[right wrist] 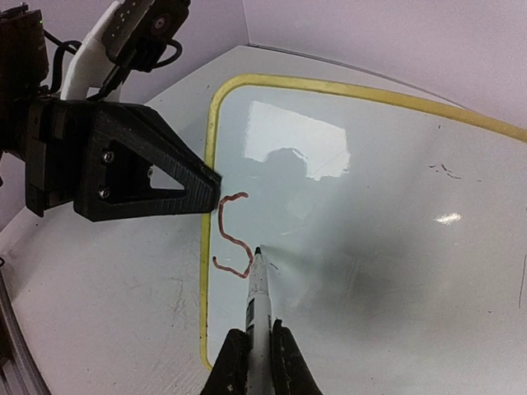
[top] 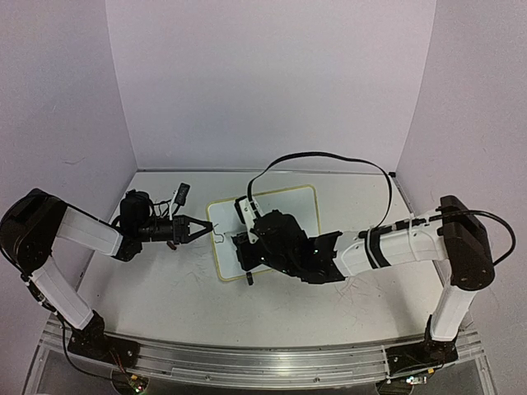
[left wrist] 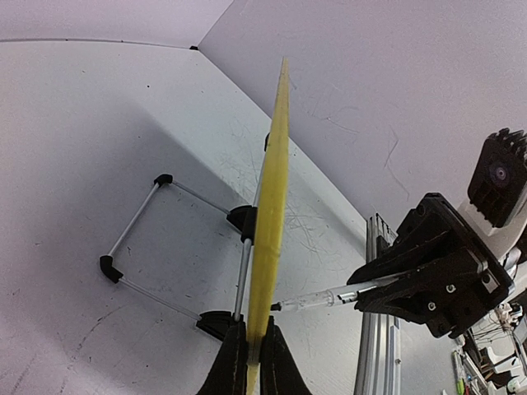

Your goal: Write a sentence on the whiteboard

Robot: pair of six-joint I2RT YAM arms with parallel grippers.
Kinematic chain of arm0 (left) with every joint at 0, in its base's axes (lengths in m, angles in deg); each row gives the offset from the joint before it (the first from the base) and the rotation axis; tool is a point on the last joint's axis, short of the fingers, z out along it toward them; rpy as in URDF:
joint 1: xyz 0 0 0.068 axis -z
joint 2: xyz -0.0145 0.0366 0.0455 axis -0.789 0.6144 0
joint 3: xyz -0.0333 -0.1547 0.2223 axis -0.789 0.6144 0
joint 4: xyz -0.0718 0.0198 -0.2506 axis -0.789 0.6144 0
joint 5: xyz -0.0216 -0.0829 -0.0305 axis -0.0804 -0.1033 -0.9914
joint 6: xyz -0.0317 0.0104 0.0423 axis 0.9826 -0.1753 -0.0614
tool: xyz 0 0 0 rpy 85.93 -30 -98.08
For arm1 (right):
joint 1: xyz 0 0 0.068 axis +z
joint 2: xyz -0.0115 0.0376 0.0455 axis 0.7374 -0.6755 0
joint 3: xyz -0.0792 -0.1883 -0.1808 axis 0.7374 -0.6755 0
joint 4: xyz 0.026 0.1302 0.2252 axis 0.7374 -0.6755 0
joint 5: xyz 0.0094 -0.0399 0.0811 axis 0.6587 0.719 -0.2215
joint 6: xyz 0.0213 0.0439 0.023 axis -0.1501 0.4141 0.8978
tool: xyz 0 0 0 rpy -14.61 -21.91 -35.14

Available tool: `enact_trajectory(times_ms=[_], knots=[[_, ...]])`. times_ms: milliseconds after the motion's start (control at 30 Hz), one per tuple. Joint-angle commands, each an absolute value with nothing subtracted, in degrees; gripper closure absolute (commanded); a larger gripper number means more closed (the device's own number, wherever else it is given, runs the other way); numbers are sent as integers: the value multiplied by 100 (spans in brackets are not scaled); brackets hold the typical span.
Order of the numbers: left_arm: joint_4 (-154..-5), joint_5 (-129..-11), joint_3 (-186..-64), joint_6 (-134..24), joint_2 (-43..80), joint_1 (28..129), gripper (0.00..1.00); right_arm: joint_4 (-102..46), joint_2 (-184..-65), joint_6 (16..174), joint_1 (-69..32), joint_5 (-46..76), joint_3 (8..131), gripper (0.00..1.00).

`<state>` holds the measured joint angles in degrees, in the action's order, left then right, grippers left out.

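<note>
Two robot arms stand at the bottom of the top view, one in each corner, on a white tabletop point(top: 165, 296). Both reach in toward the middle of the frame.

There is one whiteboard point(top: 288, 206) in the middle of the top view. It has a thin yellow rim. The left hand point(top: 207, 230) comes in from the left and is pinched tight on the board's left edge. In the left wrist view the yellow edge runs straight up from between its two fingers point(left wrist: 226, 370) at the bottom of the frame. On the left of that edge is a thin wire stand, and I can count four black feet point(left wrist: 107, 267) on it.

The right hand point(right wrist: 257, 333) is at the bottom middle of the right wrist view. It is closed on one marker point(right wrist: 259, 288). The marker tip touches the board on its left part. Just upper left of the tip is one curvy letter S point(right wrist: 233, 234), which looks reddish here. It is the only letter on the board. A few tiny dark marks sit far to the right.

Farthest off, plain pale walls point(top: 272, 82) fill the top of the top view.
</note>
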<state>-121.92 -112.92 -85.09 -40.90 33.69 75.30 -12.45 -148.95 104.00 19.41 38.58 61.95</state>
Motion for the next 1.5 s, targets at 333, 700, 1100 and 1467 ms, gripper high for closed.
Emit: enact_trajectory(times_ms=[333, 700, 1100, 1467], knots=[[-12279, -11596, -8501, -3996, 3260, 7596, 100, -1158, -15036, 10332, 1863, 3914, 6555, 100], [-12267, -11592, -8491, -3996, 3256, 7591, 100, -1241, -15072, 10451, 1850, 3863, 6514, 100], [-12269, -11582, -8490, -3996, 3254, 7597, 100, -1370, -15034, 10574, 1850, 3906, 6453, 100], [-12260, -11582, -8508, -4005, 3264, 7591, 100, -1393, -14952, 10694, 1867, 3849, 6301, 100]])
